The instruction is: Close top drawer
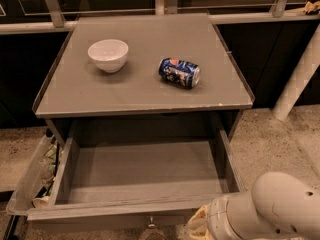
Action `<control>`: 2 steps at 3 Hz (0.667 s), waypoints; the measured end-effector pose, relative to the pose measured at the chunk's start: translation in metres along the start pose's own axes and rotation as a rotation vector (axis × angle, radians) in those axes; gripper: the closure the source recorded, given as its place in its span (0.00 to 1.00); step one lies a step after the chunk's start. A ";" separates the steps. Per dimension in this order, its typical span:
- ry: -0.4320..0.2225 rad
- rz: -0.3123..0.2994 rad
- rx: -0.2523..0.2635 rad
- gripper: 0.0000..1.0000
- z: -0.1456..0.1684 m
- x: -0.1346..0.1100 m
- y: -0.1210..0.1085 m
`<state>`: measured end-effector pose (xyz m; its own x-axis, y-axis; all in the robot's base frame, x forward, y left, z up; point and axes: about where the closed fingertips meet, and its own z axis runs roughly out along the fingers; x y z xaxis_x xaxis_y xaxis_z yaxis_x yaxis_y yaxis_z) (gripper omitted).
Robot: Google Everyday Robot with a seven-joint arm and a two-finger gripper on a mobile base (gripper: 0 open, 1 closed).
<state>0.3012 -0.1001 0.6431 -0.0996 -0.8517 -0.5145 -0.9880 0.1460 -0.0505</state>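
The top drawer (145, 171) of the grey cabinet is pulled fully open, with a plain grey inside that holds nothing. Its worn front panel (115, 215) runs along the bottom of the view, and its small round metal knob (151, 226) shows at the bottom edge. My arm (270, 211) comes in from the lower right. My gripper (197, 225) is low at the drawer's front right, just right of the knob, only its lower edge cut off by the frame edge.
On the cabinet top (145, 91) stand a white bowl (108, 54) at the left and a blue drink can (180, 72) lying on its side. A clear plastic bin of packets (35, 176) sits left of the drawer. A white post (299, 76) leans at the right.
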 end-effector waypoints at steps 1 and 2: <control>0.028 0.022 0.040 1.00 0.018 0.022 -0.022; 0.028 0.022 0.041 0.82 0.018 0.022 -0.021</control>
<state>0.3224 -0.1128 0.6178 -0.1249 -0.8617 -0.4918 -0.9800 0.1845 -0.0744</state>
